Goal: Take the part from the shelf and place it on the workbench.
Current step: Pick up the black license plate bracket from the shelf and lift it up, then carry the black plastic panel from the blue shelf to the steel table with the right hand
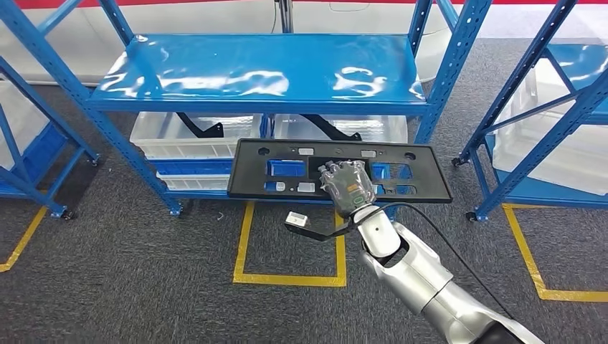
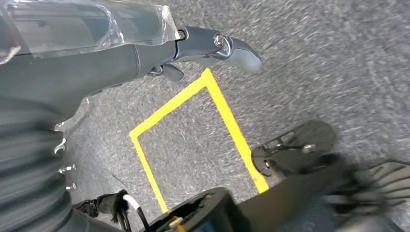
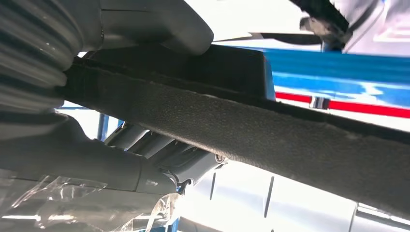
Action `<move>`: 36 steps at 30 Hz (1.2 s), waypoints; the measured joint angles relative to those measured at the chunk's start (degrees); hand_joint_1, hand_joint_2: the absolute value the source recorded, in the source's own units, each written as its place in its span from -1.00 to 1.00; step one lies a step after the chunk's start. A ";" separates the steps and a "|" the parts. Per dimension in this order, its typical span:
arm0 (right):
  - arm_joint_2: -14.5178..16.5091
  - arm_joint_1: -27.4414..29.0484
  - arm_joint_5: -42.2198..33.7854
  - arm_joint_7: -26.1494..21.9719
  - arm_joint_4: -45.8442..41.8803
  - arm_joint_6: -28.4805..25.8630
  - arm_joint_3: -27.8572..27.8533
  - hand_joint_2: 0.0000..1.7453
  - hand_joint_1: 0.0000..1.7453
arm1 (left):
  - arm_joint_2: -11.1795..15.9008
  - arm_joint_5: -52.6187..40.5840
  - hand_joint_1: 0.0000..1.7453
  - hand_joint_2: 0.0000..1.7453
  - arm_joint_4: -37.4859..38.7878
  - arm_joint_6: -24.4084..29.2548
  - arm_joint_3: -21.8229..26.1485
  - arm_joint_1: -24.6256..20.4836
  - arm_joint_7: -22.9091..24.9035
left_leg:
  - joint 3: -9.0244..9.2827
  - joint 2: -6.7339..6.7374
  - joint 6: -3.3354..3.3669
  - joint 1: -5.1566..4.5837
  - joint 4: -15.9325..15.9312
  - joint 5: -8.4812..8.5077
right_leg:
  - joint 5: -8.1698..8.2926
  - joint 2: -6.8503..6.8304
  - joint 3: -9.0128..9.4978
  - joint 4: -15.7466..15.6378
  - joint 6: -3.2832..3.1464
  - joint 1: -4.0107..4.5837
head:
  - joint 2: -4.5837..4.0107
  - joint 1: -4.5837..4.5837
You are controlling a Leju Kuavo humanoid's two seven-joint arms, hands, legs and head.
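Note:
The part is a long flat black plastic panel [image 1: 287, 170] with several cut-outs, held level in the air in front of the blue shelf [image 1: 258, 72]. My right hand [image 1: 348, 188] grips its near edge right of centre, fingers lying over the top. In the right wrist view the panel's rough black edge [image 3: 270, 130] runs between my thumb [image 3: 159, 24] and the fingers [image 3: 183, 162] beneath it. My left hand [image 2: 145, 53] hangs over the grey carpet, fingers extended, holding nothing.
Two clear bins [image 1: 193, 136] with black parts sit on the lower shelf level behind the panel. More blue racks stand at the left [image 1: 29, 150] and right [image 1: 545, 107]. Yellow tape squares [image 1: 287, 276] mark the grey carpet. A black bracket with a small white-topped camera sticks out from my right wrist.

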 joint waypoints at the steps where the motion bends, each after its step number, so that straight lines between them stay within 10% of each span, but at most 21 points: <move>1: -0.13 -0.10 -0.01 0.17 -0.09 -0.09 -0.16 1.00 1.00 | 0.00 0.00 -1.00 1.00 0.00 0.07 0.01 -0.14 0.00 | 3.54 -0.09 0.20 -0.11 -5.21 -0.18 | 0.71 -0.01 -0.58 -0.01 0.26 0.00 | 0.01 -0.01; 3: -0.32 -0.51 -0.33 0.31 -0.25 -0.25 -0.64 1.00 1.00 | 0.00 0.04 -1.00 1.00 0.00 0.15 0.02 -0.56 0.00 | 7.25 -0.28 0.74 -0.48 -11.81 -1.22 | 2.41 -0.06 -1.48 -0.37 0.78 -0.04 | 0.01 -0.01; 5: -0.53 -0.78 -1.33 -0.01 -0.27 0.04 -0.91 1.00 1.00 | -0.04 0.13 -1.00 1.00 0.00 0.19 0.02 -0.66 0.00 | 6.23 -0.25 1.51 -0.48 -12.66 -0.57 | 3.50 -0.01 -2.51 -0.66 1.37 -0.08 | 0.01 0.00; 7: -0.78 -0.61 -2.65 -0.68 -0.26 1.05 -0.93 1.00 1.00 | -0.07 0.23 -1.00 1.00 0.00 0.17 0.04 -0.39 0.00 | 4.62 -0.02 2.41 -0.30 -12.36 0.83 | -0.20 0.12 -3.98 2.34 2.04 -0.11 | 0.00 0.01; 10: -1.18 -0.28 -3.83 -1.19 -0.26 2.52 -0.93 1.00 1.00 | -0.04 0.27 -1.00 1.00 0.00 0.17 0.09 -0.26 -0.02 | 2.02 0.13 3.27 -0.52 -12.02 2.98 | -9.94 0.16 -6.88 15.21 2.58 -0.26 | -0.01 0.01; 12: -1.29 -0.12 -3.96 -1.18 -0.26 2.94 -0.93 1.00 1.00 | -0.04 0.20 -1.00 1.00 0.00 0.20 0.11 -0.27 -0.04 | 0.11 0.15 3.26 -0.58 -11.80 4.41 | -10.34 0.16 -6.82 21.05 2.63 -0.29 | 0.00 0.01; 15: -1.31 -0.02 -3.65 -0.94 -0.26 3.03 -0.94 1.00 1.00 | -0.04 -0.05 -1.00 1.00 0.00 0.21 0.11 -0.16 -0.11 | -2.12 0.12 2.80 -0.54 -11.69 6.30 | -6.59 0.24 0.80 14.46 2.06 -0.24 | 0.01 0.02; 18: -1.09 -0.40 -3.32 -0.70 -0.32 2.99 -0.96 1.00 1.00 | -0.04 -0.37 -1.00 1.00 0.00 0.25 0.11 -0.13 -0.44 | -2.81 0.12 1.91 -0.64 -11.81 7.77 | -9.16 0.36 10.75 0.83 1.04 0.24 | 0.00 0.02; 21: -1.02 -0.60 -3.20 -0.61 -0.38 2.98 -0.96 1.00 1.00 | 0.04 -0.63 -1.00 1.00 0.02 0.26 0.11 -0.09 -0.55 | -3.82 0.11 0.86 -0.49 -11.43 8.12 | -8.63 0.22 10.68 -1.08 0.20 0.09 | 0.00 0.00; 25: -1.06 -0.43 -2.90 -0.38 -0.39 2.81 -0.96 1.00 1.00 | 0.10 -0.93 -1.00 1.00 0.04 0.22 0.11 0.14 -0.56 | -9.24 0.04 -0.43 0.03 2.39 -1.48 | -6.44 -0.06 8.21 -1.07 -0.76 -0.15 | -0.01 -0.03; 27: -1.06 -0.16 -2.78 -0.22 -0.39 2.62 -0.96 1.00 1.00 | 0.11 -1.05 -1.00 1.00 0.04 0.24 0.13 -0.02 -0.56 | -10.39 0.06 -0.85 0.14 8.02 -2.27 | -5.66 -0.39 6.97 -0.83 -0.68 -0.12 | -0.01 -0.02; 32: -1.11 0.24 -2.64 -0.02 -0.39 2.32 -0.97 1.00 1.00 | 0.13 -1.25 -1.00 1.00 0.04 0.24 0.11 0.04 -0.33 | 0.84 2.63 -0.51 -0.05 -7.75 2.93 | -4.77 -1.65 5.64 -0.21 0.13 0.12 | -0.01 0.00; 36: -1.21 0.22 -2.52 0.00 -0.39 2.10 -0.98 1.00 1.00 | 0.14 -1.27 -1.00 1.00 0.04 0.24 0.10 -0.13 -0.33 | 2.00 1.77 1.30 -0.09 -11.56 2.44 | -5.06 -2.87 4.62 0.91 1.06 0.36 | -0.01 0.01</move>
